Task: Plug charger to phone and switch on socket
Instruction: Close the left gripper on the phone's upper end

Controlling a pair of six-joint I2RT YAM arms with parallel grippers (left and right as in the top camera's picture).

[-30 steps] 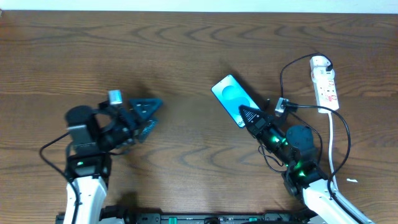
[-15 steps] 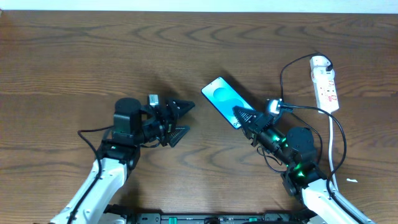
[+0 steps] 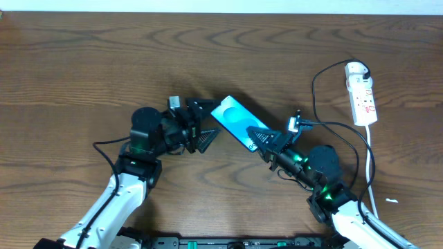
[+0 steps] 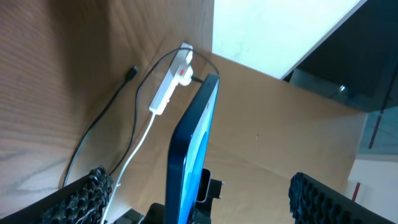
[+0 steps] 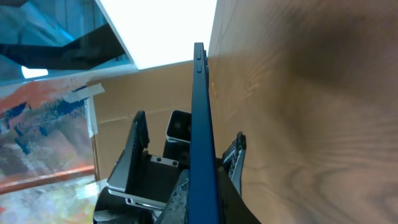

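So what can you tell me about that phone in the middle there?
The phone is a slim rectangular slab with a dark blue rim and a glossy blue-teal screen facing upward. It sits diagonally above the middle of the wooden table, apparently held off it. The right end effector is shut on one end; the left end effector stands open around the other end, apparently not touching.

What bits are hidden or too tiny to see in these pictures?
1. Charging port of the phone: the right hand covers one end overhead, and both wrist views see it edge-on.
2. Switch on the socket: too small overhead and in the left wrist view.
3. Plug tip of the charger: tiny in the left wrist view, lost overhead.
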